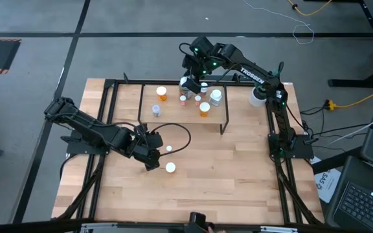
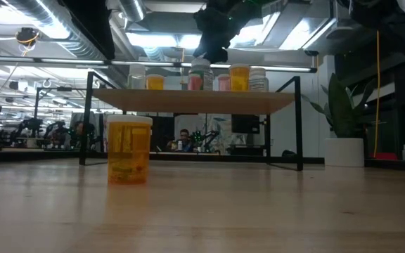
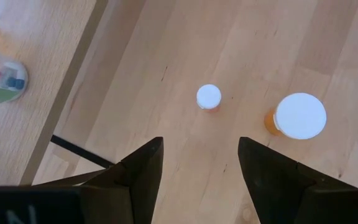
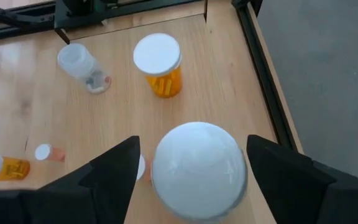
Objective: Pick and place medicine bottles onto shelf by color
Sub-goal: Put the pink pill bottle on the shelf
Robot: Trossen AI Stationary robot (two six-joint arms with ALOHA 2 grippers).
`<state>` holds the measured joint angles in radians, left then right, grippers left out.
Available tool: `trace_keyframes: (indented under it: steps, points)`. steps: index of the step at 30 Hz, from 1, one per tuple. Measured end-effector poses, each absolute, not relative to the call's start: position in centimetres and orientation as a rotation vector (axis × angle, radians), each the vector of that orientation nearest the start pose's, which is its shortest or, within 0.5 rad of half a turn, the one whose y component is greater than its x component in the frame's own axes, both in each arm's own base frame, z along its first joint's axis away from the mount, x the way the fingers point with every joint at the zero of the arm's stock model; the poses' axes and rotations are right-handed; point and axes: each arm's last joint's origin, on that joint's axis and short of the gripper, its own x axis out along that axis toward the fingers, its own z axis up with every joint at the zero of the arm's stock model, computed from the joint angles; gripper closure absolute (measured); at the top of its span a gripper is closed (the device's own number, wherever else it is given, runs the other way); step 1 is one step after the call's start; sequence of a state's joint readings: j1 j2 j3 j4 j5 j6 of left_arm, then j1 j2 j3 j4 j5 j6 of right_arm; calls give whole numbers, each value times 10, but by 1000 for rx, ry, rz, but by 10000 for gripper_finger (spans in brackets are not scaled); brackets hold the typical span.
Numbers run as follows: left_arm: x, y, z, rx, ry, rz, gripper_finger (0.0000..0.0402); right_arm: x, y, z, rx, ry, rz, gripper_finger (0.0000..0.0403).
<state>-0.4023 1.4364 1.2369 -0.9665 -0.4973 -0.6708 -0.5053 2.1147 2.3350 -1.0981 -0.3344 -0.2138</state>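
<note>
White caps dot the shelf (image 1: 149, 111), where the bottles already stand in loose groups: an orange one (image 1: 162, 94) and a clear one (image 1: 155, 110) toward its left end, several more crowded at the right. The right gripper (image 1: 188, 84) hangs over the shelf's back edge with its fingers spread wide either side of a large white-capped bottle (image 4: 197, 169); daylight shows between the pads and the cap, so this looks like a release, the bottle set down beside its neighbours rather than gripped. Its spot on the board presumably follows the colour sorting, its clear body showing under the cap. Two orange bottles are not yet shelved: a small one (image 1: 169, 149) and a larger one (image 1: 170, 167), both upright on the table (image 1: 238, 181) in front of the shelf. The left gripper (image 1: 149, 153) hovers just beside them, fingers parted and empty, probably lined up for the next pick.
</note>
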Motion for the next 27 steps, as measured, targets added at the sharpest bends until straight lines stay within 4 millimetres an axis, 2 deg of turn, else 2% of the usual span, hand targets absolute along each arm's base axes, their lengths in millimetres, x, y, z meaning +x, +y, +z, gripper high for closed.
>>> trace_keyframes:
  steps: [8,13,16,21,27]
  points:
    - [257,-94,290,-101,953,420,198,389,-202,381,204,773,-102,105]
    - [257,-94,290,-102,953,420,198,371,-192,405,280,735,-135,105]
    - [257,-94,290,-102,953,420,198,351,-180,425,249,742,-126,105]
    - [257,-95,289,-123,976,391,198,304,-152,460,227,766,-114,105]
    - [257,-95,289,-125,978,387,198,254,-117,479,265,885,-82,105]
